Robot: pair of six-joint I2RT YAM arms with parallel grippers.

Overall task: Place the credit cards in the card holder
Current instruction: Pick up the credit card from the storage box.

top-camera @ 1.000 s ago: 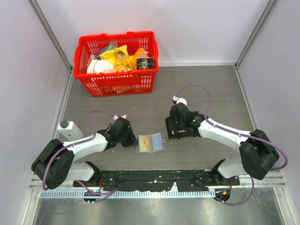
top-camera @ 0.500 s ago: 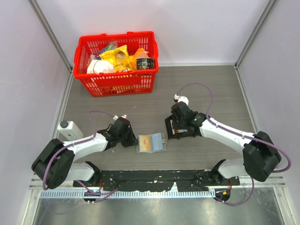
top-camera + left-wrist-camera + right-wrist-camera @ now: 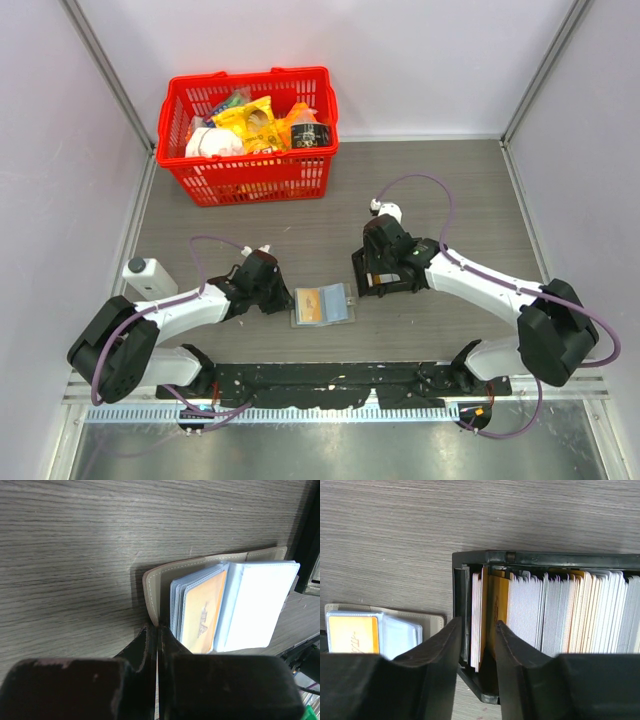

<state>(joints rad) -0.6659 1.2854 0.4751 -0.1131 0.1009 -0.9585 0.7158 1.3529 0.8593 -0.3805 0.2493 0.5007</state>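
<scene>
Left claw (image 3: pixel 157 630) is clenched on the left edge of the card holder's (image 3: pixel 150 587) beige cover, pinning it low against the table (image 3: pixel 450 190). Fingers are fully together, with the cover's edge between the tips.

The card holder lies open and flat, near the front middle of the table, between the two arms. Clear sleeves are fanned out inside. One sleeve holds an orange card (image 3: pixel 202 615); the sleeve to its right looks pale and plain.

Right claw (image 3: pixel 478 625) is just right of the card holder, over the left end of a black tray (image 3: pixel 545 558). Its fingers are parted and straddle the first few credit cards (image 3: pixel 560 615) at that end: some white ones and one orange. A gap shows on the left-hand side, so it is released, not gripping. Cannot tell whether the other finger touches a card.

The credit cards stand on edge in the tray, packed in a row, mostly white with a few orange.

A red basket (image 3: pixel 250 175) holding packaged goods sits at the far left of the table, well apart from both arms.
</scene>
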